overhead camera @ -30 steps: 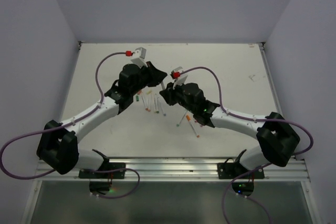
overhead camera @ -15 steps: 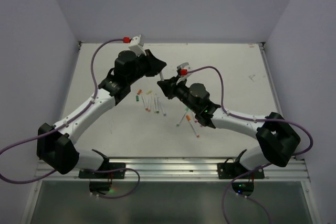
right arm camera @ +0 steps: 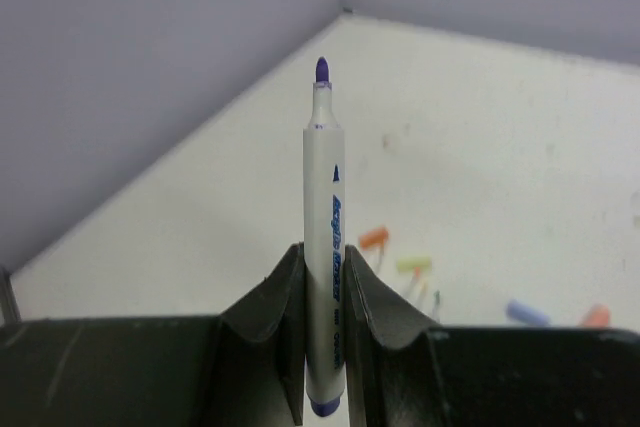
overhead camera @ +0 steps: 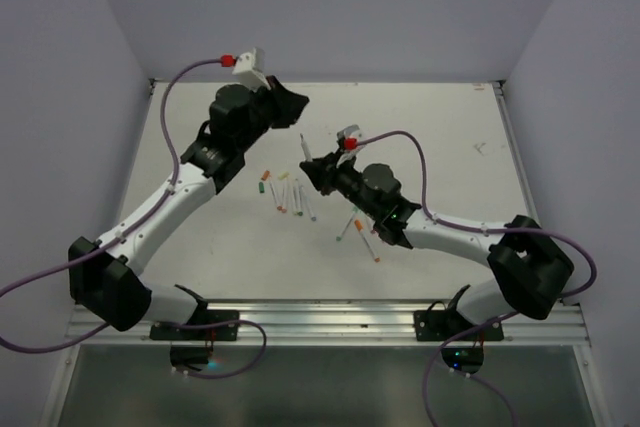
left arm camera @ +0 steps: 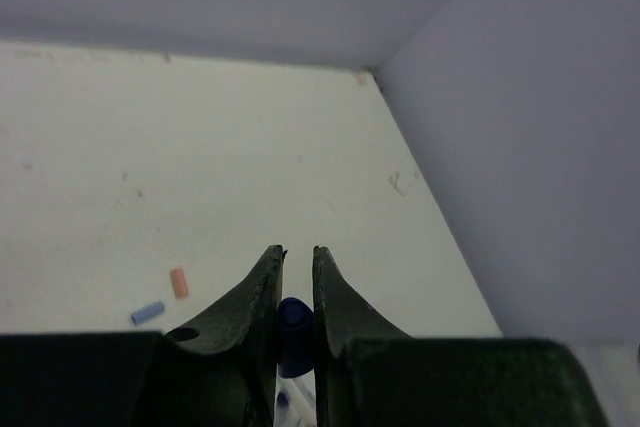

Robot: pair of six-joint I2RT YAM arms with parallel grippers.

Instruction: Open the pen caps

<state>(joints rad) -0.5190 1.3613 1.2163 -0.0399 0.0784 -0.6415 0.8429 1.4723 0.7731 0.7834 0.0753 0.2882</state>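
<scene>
The white table (overhead camera: 440,137) carries scattered pens (overhead camera: 368,243) and pen caps (overhead camera: 266,176).

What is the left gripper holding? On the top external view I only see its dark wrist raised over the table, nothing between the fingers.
Observer: The left wrist view shows the left gripper shut on a dark blue cap.
Operator: Is the pen in the other arm uncapped, then?
Observer: Yes. In the right wrist view the right gripper clamps a white pen barrel with its purple tip bare.
Operator: Are there any loose caps near the left arm?
Observer: The left wrist view shows an orange cap and a light blue cap lying apart on the table.
</scene>
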